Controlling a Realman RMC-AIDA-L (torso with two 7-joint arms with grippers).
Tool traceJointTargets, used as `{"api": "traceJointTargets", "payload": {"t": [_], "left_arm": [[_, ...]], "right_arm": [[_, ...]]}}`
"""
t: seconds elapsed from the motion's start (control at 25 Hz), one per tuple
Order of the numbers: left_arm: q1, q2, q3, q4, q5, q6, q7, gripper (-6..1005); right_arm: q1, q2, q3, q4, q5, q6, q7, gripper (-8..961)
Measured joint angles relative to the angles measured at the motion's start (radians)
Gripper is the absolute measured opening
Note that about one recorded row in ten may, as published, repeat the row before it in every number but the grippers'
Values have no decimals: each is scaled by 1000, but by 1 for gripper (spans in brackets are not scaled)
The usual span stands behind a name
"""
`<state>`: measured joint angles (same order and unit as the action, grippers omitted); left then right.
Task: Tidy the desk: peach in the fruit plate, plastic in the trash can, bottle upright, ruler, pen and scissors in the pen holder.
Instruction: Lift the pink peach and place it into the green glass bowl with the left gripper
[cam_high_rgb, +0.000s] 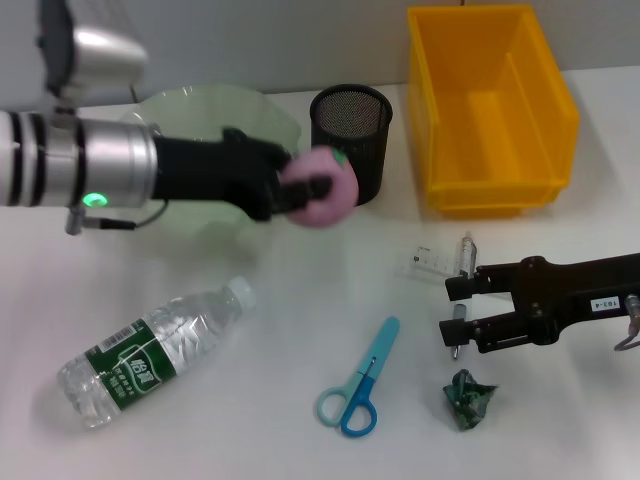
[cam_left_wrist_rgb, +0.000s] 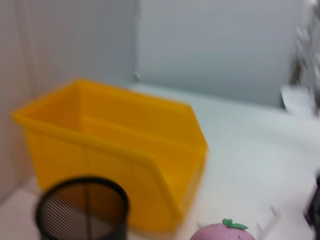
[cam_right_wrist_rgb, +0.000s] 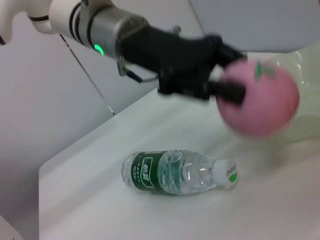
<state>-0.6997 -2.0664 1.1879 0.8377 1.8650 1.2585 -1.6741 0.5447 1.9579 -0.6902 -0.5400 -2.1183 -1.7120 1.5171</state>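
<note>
My left gripper (cam_high_rgb: 303, 190) is shut on the pink peach (cam_high_rgb: 335, 195), holding it in the air just to the right of the pale green fruit plate (cam_high_rgb: 215, 110) and beside the black mesh pen holder (cam_high_rgb: 350, 125). The right wrist view shows the peach (cam_right_wrist_rgb: 260, 97) in the black fingers (cam_right_wrist_rgb: 227, 90). The bottle (cam_high_rgb: 150, 350) lies on its side at the front left. Blue scissors (cam_high_rgb: 358, 385) and a crumpled green plastic (cam_high_rgb: 467, 400) lie at the front. My right gripper (cam_high_rgb: 452, 310) stands open low over the table, at a clear ruler (cam_high_rgb: 435, 262) and a pen (cam_high_rgb: 458, 335).
The yellow bin (cam_high_rgb: 490, 110) stands at the back right, next to the pen holder. In the left wrist view the bin (cam_left_wrist_rgb: 115, 145) and pen holder (cam_left_wrist_rgb: 82, 207) are close ahead. The table's middle between bottle and scissors is bare white surface.
</note>
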Motion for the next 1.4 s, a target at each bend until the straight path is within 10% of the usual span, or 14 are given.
{"api": "traceJointTargets", "payload": {"t": [0.92, 1.4], "left_arm": [[28, -8, -71, -271, -290, -562, 265, 207], [16, -12, -60, -310, -293, -591, 298, 232]], "right_arm": [[12, 1, 0, 0, -2, 3, 0, 815], [15, 1, 0, 1, -2, 9, 0, 815]]}}
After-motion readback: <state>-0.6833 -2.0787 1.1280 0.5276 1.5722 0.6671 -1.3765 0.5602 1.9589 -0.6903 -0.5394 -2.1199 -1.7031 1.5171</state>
